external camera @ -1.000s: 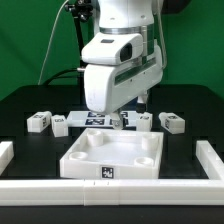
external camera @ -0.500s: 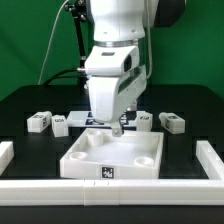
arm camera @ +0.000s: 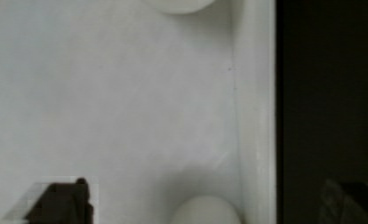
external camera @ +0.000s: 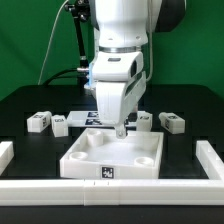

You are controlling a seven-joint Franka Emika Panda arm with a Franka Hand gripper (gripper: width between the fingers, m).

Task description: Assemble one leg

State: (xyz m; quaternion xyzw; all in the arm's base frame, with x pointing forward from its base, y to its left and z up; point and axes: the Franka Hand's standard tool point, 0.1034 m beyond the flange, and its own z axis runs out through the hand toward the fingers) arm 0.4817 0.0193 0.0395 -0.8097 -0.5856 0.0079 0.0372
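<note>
The large white square panel [external camera: 112, 152] lies in the middle of the table, with round corner sockets. My gripper [external camera: 121, 128] hangs over its back edge, open and empty. In the wrist view the gripper [arm camera: 204, 203] has one dark fingertip [arm camera: 60, 200] over the panel [arm camera: 128, 100] and the other over the black table beside the panel's edge. A round socket [arm camera: 207, 208] lies between the fingertips. Several legs, small white tagged blocks, lie behind the panel: two at the exterior view's left [external camera: 38, 121] [external camera: 60, 124] and two at its right [external camera: 145, 120] [external camera: 172, 122].
The marker board [external camera: 88, 119] lies flat behind the panel, partly hidden by the arm. White rails border the table at the front [external camera: 110, 189] and at both sides [external camera: 212, 155]. The table top is black.
The wrist has turned and the gripper has come down and a little toward the front, from above the marker board to the panel's back edge. The legs and panel have not moved.
</note>
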